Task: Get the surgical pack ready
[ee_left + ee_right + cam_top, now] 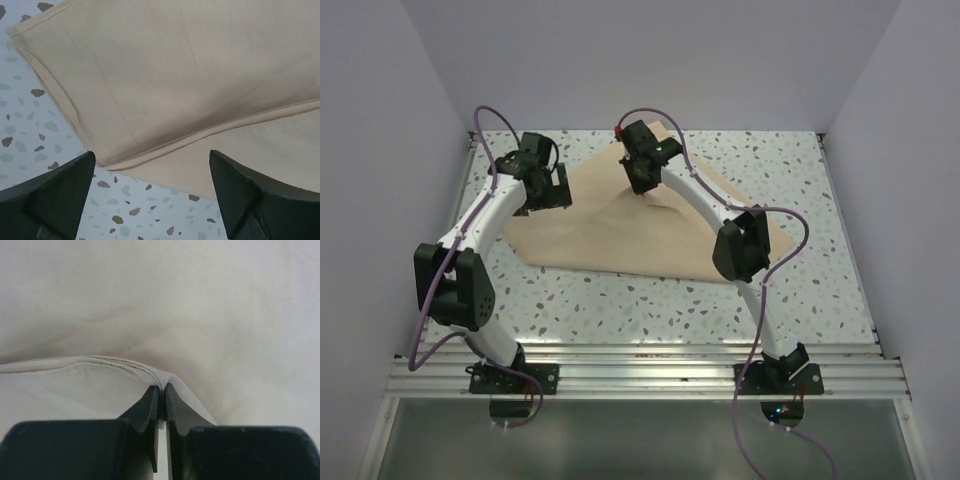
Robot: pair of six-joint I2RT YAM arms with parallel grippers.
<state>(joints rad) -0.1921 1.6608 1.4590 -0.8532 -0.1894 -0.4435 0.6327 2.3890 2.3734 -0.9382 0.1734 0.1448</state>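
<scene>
The surgical pack shows only as a large beige cloth [620, 240] spread on the speckled table; no tray, instruments or gauze are visible. My right gripper [642, 185] is shut on a hemmed fold of the cloth [115, 365] near its far middle, lifting it into a small peak. In the right wrist view the fingers [150, 405] pinch the hem between them. My left gripper [545, 195] is open and empty at the cloth's left edge. The left wrist view shows its fingers [55, 185] apart over the table, with the folded cloth edge [165, 145] just beyond them.
The speckled table [620, 300] is enclosed by pale walls on three sides. An aluminium rail [640, 375] with both arm bases runs along the near edge. Bare tabletop lies to the right [820, 200] and in front of the cloth.
</scene>
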